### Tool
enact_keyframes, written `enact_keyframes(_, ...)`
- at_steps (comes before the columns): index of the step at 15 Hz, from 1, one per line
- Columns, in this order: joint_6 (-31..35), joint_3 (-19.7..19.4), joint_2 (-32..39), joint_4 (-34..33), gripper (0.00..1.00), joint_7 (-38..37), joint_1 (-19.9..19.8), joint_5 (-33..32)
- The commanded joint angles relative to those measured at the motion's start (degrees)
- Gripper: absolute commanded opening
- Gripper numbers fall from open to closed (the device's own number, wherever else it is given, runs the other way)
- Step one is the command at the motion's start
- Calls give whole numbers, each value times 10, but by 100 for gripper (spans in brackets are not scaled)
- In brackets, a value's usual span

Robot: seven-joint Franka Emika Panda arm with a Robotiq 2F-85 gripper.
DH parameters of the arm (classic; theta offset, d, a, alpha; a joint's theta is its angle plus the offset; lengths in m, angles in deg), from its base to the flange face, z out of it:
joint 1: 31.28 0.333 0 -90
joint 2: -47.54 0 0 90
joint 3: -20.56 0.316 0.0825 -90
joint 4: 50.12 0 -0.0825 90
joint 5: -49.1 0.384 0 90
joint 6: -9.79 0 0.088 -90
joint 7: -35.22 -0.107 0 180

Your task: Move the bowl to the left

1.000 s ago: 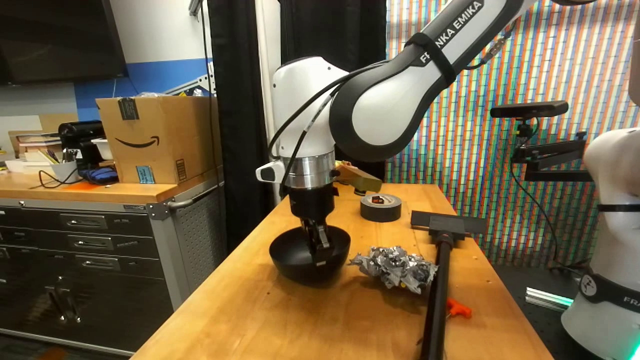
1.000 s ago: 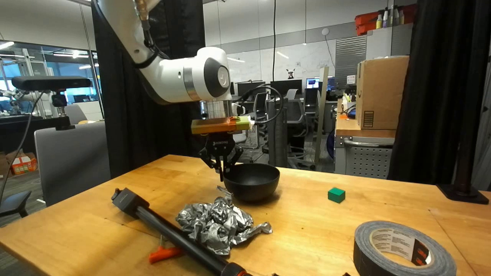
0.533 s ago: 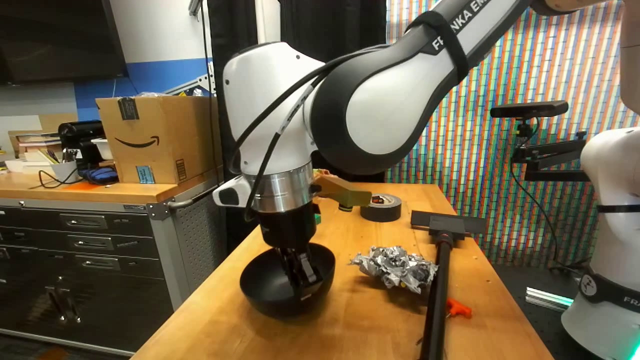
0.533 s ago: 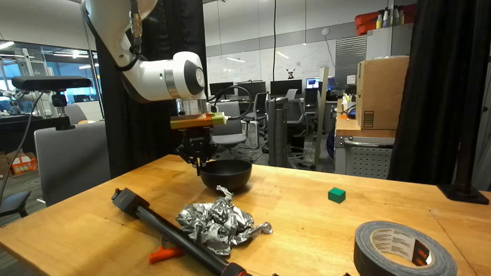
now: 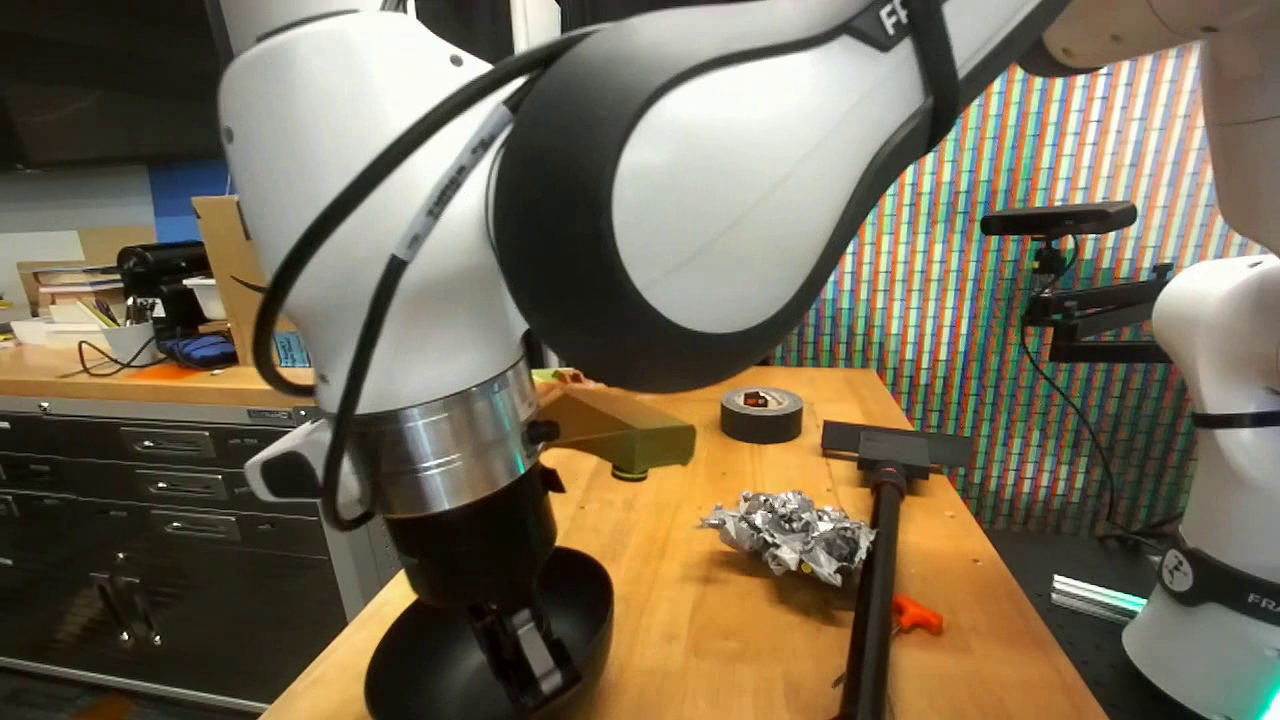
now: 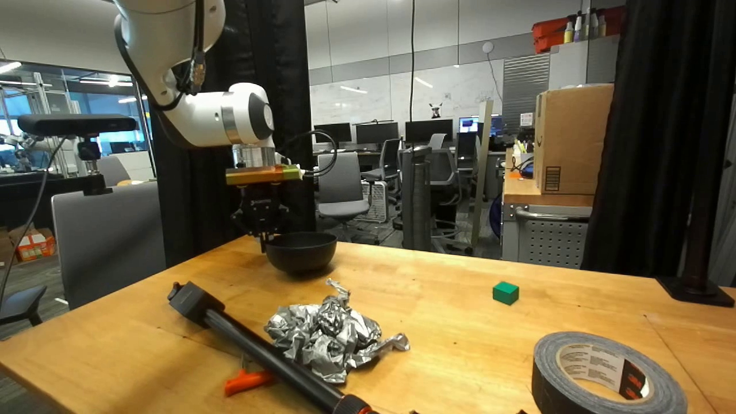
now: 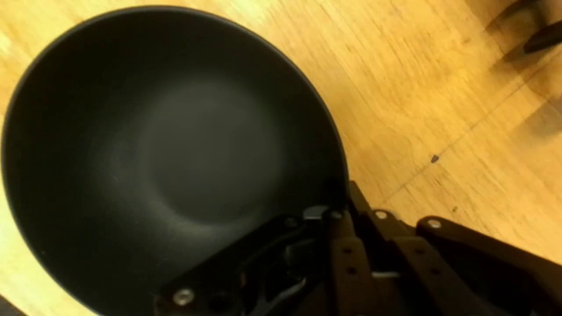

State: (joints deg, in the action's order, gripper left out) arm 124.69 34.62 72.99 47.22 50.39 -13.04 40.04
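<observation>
The wide black bowl (image 5: 430, 660) is at the near left part of the table in an exterior view, its lower part cut off by the frame. It also shows in an exterior view (image 6: 302, 253) near the far edge of the table. In the wrist view the bowl (image 7: 210, 149) fills the left half. My gripper (image 7: 349, 197) is shut on the bowl's rim, one finger inside and one outside. The gripper also shows in both exterior views (image 5: 540, 690) (image 6: 263, 244). The bowl looks about level. I cannot tell whether its base touches the table.
Crumpled silver foil (image 6: 330, 333) lies beside a long black pole tool (image 6: 264, 351) with an orange-handled item (image 6: 247, 381). A dark tape roll (image 6: 604, 374) and a green block (image 6: 505, 292) lie on the wooden table (image 6: 437, 322). The table's edge is close to the bowl.
The gripper and bowl have moved together, toward the camera and left in an exterior view, and leftward in both. The foil, pole and tape have not moved.
</observation>
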Motion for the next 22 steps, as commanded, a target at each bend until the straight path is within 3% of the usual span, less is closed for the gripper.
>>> enact_keyframes(1, -42, 3, 74, -110, 31, -7, 22, -9)
enact_keyframes(3, -54, 0, 97, -148, 34, -11, 32, -10)
enact_keyframes(4, -25, 3, 58, -84, 16, -2, 21, -1)
enact_keyframes(6, -32, 2, 81, -111, 32, -2, 26, -1)
enact_keyframes(7, -34, 2, 87, -119, 34, -2, 27, -1)
enact_keyframes(22, -38, 1, 92, -128, 34, -2, 27, -1)
